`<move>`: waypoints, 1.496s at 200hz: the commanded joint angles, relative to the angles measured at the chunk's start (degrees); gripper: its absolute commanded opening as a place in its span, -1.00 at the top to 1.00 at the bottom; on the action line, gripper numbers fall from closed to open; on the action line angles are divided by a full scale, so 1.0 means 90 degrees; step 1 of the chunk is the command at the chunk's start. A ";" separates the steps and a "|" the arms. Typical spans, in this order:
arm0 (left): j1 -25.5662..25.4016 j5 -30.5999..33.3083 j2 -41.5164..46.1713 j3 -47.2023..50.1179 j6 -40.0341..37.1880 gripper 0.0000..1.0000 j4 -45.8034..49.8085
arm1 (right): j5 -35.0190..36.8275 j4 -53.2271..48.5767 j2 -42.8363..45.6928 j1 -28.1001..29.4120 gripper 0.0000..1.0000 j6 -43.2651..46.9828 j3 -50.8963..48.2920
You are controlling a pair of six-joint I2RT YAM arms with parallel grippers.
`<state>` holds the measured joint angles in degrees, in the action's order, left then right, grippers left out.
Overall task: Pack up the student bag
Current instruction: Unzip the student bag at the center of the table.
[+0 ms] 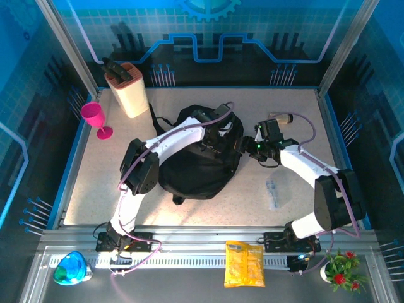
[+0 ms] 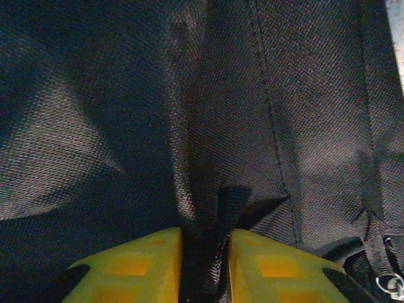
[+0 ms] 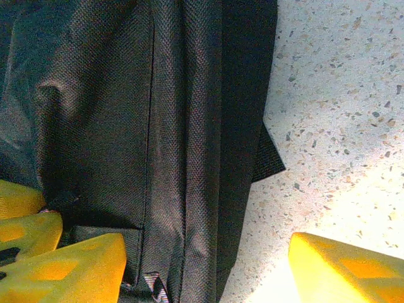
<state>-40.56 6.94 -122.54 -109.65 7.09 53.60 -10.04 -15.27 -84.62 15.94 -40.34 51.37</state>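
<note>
The student bag [image 1: 196,167] lies at the centre of the desk [image 1: 95,183]. The left gripper [image 2: 205,240] sits on the bag's top at about 1 o'clock, its yellow fingers [image 2: 139,265] closing on a raised fold of the black fabric. The right gripper [image 3: 208,246] is at the bag's 2 o'clock edge, jaws spread wide and grasping nothing, with one finger over the fabric and the other over bare desk.
</note>
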 commanded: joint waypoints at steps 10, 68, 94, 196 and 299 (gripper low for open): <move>0.0049 -0.0076 0.0109 -0.0252 0.0003 0.53 0.0176 | -0.0115 0.0105 -0.0032 -0.0086 -0.38 -0.0059 -0.0074; 0.0214 -0.0228 0.0101 -0.0254 0.0107 0.72 0.0298 | -0.0115 0.0095 -0.0027 -0.0082 -0.37 -0.0044 -0.0074; 0.0271 -0.0259 0.0131 -0.0241 0.0140 0.81 0.0296 | -0.0105 0.0085 -0.0031 -0.0086 -0.37 -0.0049 -0.0074; 0.0346 -0.0273 0.0386 0.0095 0.0223 1.00 -0.0098 | 0.0057 -0.0546 -0.0933 0.0183 -0.31 0.0280 0.0481; 0.1410 0.0963 0.1815 0.2201 0.0809 1.00 -0.0918 | 0.1834 -0.1555 -0.1988 0.0271 -0.01 0.0378 0.1516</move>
<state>-32.56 10.76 -110.72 -94.15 11.81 46.54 -1.39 -25.15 -99.66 18.81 -37.93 62.63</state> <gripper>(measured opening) 0.054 0.511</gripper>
